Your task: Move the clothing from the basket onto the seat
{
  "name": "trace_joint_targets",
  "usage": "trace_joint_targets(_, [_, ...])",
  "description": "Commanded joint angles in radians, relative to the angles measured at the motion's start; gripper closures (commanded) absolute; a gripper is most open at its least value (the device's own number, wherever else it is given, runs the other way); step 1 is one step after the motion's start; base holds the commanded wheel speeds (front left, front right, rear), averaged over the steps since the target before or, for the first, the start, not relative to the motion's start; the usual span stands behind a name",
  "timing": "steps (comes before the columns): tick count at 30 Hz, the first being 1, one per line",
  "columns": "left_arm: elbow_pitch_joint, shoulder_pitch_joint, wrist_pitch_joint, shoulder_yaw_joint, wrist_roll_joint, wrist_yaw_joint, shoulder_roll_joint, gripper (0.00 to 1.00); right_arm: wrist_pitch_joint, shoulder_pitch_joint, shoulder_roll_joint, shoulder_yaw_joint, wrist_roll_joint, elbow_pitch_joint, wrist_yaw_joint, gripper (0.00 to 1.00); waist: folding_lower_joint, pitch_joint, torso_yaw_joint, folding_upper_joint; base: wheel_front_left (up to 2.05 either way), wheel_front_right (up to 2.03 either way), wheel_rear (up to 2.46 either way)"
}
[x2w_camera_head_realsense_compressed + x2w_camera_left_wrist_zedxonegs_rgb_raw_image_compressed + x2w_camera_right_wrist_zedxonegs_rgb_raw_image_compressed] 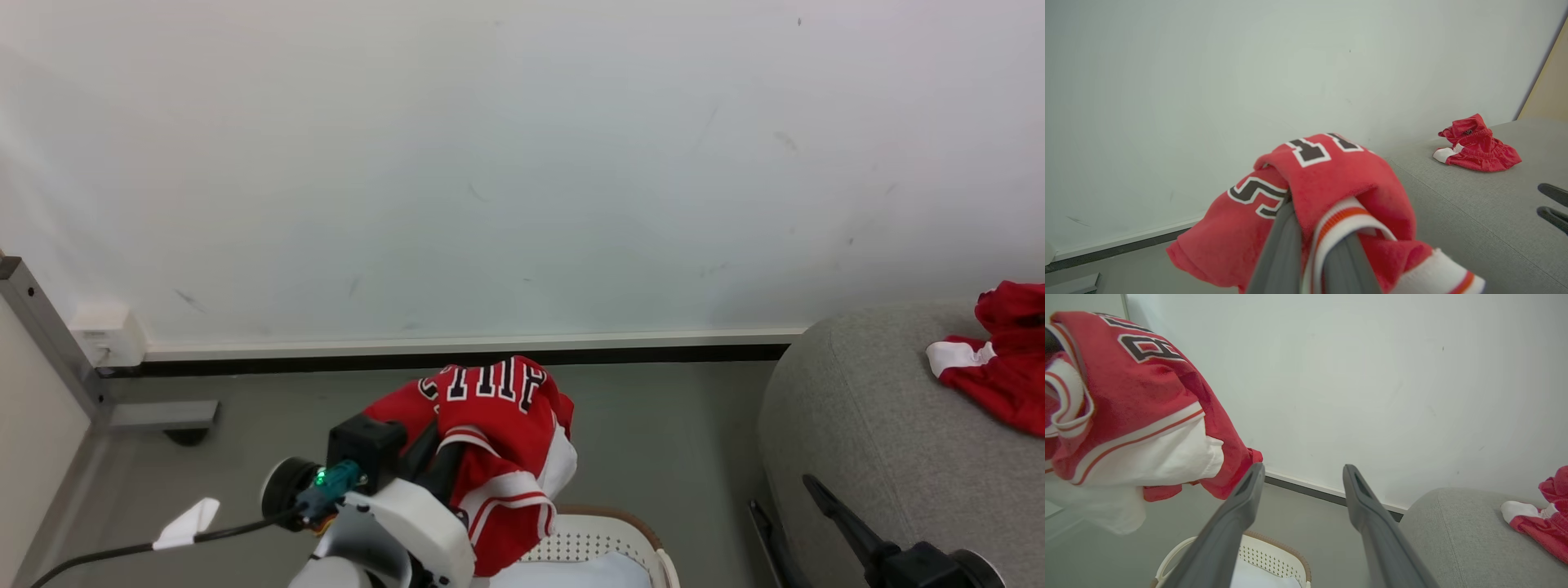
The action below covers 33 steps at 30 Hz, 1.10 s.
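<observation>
A red jersey (498, 425) with black-and-white letters hangs bunched above the white perforated basket (600, 543), and my left gripper (449, 453) is shut on it. In the left wrist view the jersey (1327, 179) drapes over both fingers (1284, 249) and hides their tips. Another red garment (1004, 367) with white trim lies on the grey seat (857, 425) at the right. My right gripper (781, 492) stands open and empty beside the seat's left edge. In the right wrist view that gripper (1302, 473) points at the wall, above the basket (1274, 555).
A pale bluish-white pad (571, 576) lies inside the basket. A white wall (522, 163) with a dark baseboard runs close behind. A metal post (45, 335) and a white wall box (106, 335) stand at the left. A black cable with a white tag (188, 523) trails from my left arm.
</observation>
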Motion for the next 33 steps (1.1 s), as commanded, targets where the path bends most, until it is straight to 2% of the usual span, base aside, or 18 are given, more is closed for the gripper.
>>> trace_joint_targets(1, [-0.009,-0.01,0.001,-0.004,-0.002,-0.003,0.0,1.0,-0.003,-0.032,-0.023,0.029,0.019,0.005,-0.002,0.0,-0.0001,0.001,0.003,-0.0001,0.0,0.0,0.0])
trace_joint_targets(6, [-0.024,-0.019,0.01,-0.029,-0.002,-0.016,-0.01,1.0,-0.003,-0.144,-0.09,0.183,0.075,0.036,-0.002,0.0,-0.0001,0.003,0.014,-0.0001,0.0,0.0,0.0])
trace_joint_targets(12, [-0.04,-0.029,0.025,-0.055,-0.003,-0.032,-0.018,1.0,-0.003,-0.29,-0.122,0.382,0.154,0.079,-0.002,0.0,-0.0001,0.004,0.026,-0.0001,0.0,0.0,0.0])
trace_joint_targets(18, [-0.045,-0.037,0.033,-0.079,-0.008,-0.048,-0.028,1.0,-0.003,-0.422,-0.118,0.547,0.225,0.123,-0.002,0.0,-0.0001,0.001,0.033,-0.0001,0.0,0.0,0.0])
trace_joint_targets(26, [-0.06,-0.058,0.043,-0.118,-0.028,-0.084,-0.055,1.0,-0.003,-0.545,-0.103,0.711,0.28,0.2,-0.002,0.0,-0.0001,0.003,0.054,-0.0001,0.0,0.0,0.0])
trace_joint_targets(33, [-0.069,-0.061,0.055,-0.149,-0.06,-0.126,-0.077,1.0,-0.003,-0.619,-0.063,0.8,0.344,0.254,-0.002,0.0,-0.0001,0.0,0.059,-0.0001,0.0,0.0,0.0])
